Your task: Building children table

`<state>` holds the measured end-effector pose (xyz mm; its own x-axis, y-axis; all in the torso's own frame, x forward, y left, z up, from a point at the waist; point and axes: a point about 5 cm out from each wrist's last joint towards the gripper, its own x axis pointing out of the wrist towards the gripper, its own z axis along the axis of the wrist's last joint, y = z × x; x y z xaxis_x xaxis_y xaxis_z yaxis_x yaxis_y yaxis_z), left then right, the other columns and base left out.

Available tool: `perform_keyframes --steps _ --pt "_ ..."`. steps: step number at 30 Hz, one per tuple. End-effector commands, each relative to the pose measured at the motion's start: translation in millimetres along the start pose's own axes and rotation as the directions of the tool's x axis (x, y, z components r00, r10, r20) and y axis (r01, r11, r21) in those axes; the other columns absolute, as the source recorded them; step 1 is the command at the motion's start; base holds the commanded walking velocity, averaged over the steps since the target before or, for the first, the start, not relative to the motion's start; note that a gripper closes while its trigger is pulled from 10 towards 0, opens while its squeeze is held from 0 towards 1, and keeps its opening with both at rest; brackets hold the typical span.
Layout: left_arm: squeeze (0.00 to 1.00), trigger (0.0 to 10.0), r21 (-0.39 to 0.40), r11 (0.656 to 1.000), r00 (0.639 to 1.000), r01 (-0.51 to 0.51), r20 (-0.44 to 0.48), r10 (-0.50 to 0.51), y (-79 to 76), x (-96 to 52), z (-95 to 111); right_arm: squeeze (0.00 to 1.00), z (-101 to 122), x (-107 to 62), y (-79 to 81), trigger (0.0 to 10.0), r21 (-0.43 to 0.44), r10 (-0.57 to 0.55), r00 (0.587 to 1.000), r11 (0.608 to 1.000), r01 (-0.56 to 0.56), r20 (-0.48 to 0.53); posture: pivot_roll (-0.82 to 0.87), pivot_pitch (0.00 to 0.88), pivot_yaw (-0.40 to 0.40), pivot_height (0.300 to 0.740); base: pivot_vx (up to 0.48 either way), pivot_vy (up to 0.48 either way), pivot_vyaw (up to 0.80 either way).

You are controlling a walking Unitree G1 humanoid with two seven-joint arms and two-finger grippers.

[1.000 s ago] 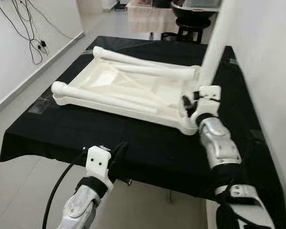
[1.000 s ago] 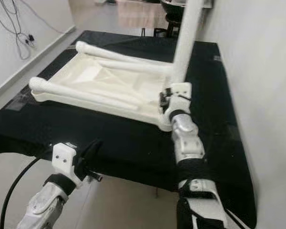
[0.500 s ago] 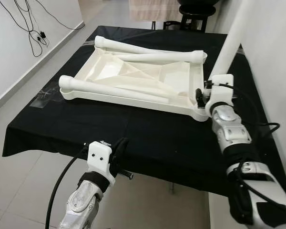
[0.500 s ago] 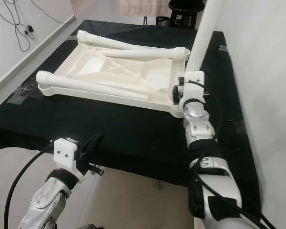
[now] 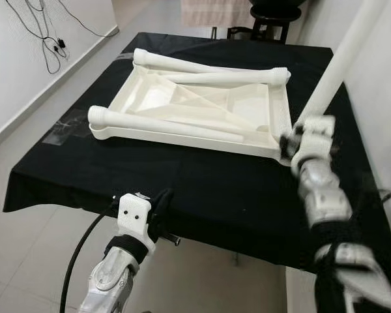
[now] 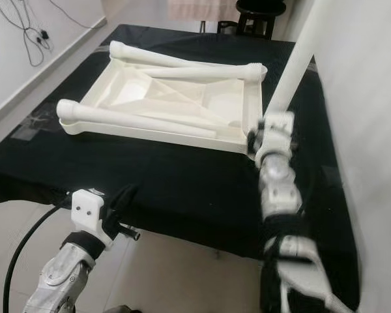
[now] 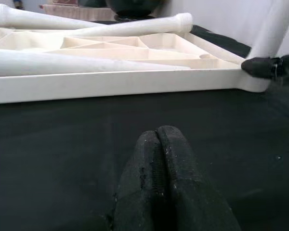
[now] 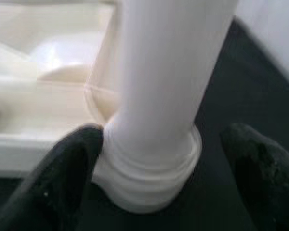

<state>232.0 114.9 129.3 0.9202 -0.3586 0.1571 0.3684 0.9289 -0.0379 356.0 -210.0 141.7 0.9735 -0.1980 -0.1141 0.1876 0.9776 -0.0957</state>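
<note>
Since half a second ago the right arm has drawn back a little from the upright leg and shows blurred, and the right pincer's fingers, then close about the leg's base, now stand apart from it.

At the left, the left pincer [image 5: 163,203] hangs at the near edge of the table [image 5: 208,195], which is draped in black cloth. In the left wrist view its two black fingers [image 7: 168,192] are pressed together with nothing between them, pointing at the white tabletop.

The upturned white tabletop [image 5: 202,107] lies flat on the middle of the table, ribbed underside up. Three loose white legs rest across it: one along the far rim [image 5: 176,63], one crossing diagonally to the far right corner [image 5: 247,77], one along the near rim [image 5: 163,124].

At the near right corner of the tabletop a fourth leg [image 5: 339,62] stands tilted, its collar seated in the corner socket. The right pincer [image 8: 156,168] is wide, one finger [image 8: 62,178] just beside the collar, whether touching I cannot tell, the other clear of it.
</note>
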Motion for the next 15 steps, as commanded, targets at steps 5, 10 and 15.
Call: perform_keyframes --steps 5,10,15 --pt "0.00 10.0 0.005 1.000 0.999 0.019 -0.046 -0.019 1.2 -3.2 -3.3 0.87 -25.2 -29.8 28.4 10.0 0.047 0.170 0.984 0.985 -0.167 -0.054 0.10 0.128 -0.005 0.740 0.000 0.000 0.00" --pt "0.00 10.0 0.033 0.999 0.998 0.030 -0.063 -0.028 1.7 -2.9 -1.9 0.36 -12.8 -43.1 36.8 10.0 0.100 0.263 0.964 0.959 -0.267 0.052 0.09 0.131 -0.004 0.740 0.000 0.000 0.00" --pt "0.00 10.0 0.085 0.996 0.998 -0.010 -0.057 0.015 9.7 1.0 2.7 0.00 -6.9 -61.3 42.1 10.0 0.123 0.316 0.940 0.936 -0.331 0.126 0.08 0.130 0.002 0.740 0.000 0.000 0.00"
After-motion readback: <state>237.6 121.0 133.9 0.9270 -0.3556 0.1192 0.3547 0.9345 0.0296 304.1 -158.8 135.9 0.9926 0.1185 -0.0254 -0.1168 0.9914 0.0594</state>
